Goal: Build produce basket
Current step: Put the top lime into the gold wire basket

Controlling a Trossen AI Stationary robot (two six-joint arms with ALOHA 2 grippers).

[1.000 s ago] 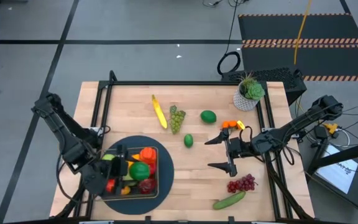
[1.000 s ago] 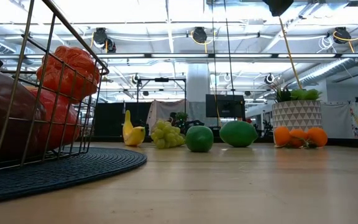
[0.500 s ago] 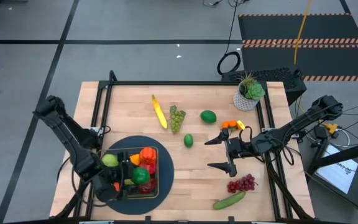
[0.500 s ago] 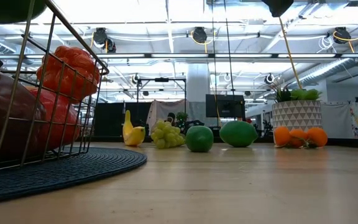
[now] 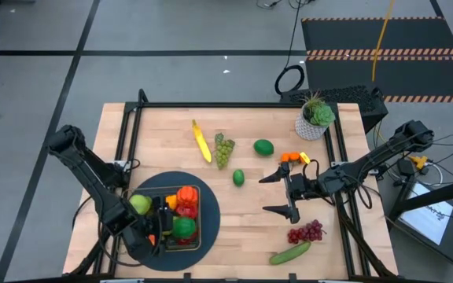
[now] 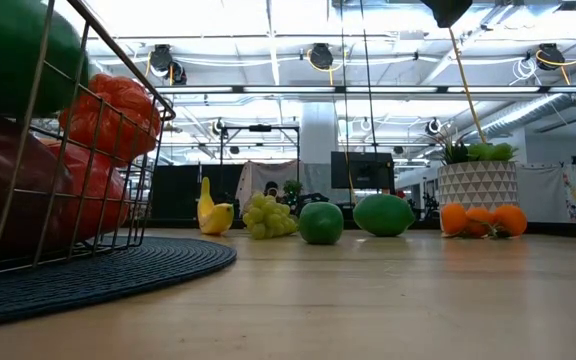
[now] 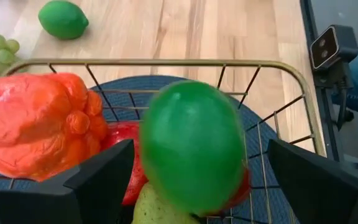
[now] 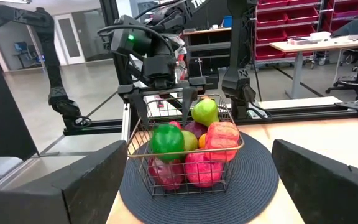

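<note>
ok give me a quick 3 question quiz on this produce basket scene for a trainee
1. True or false: the yellow banana lies inside the wire basket.
2. Multiple choice: which item lies nearest the table's front edge on the right arm's side? A) green grapes B) cucumber C) potted plant
3. Fill in: the basket stands on a round dark ____.

Key
1. False. The banana lies on the bare wood beside the green grapes.
2. B. The cucumber lies just below the purple grapes, near the open right gripper.
3. Mat. The left gripper is over the basket, jaws open, with a green fruit between its fingers.
</note>
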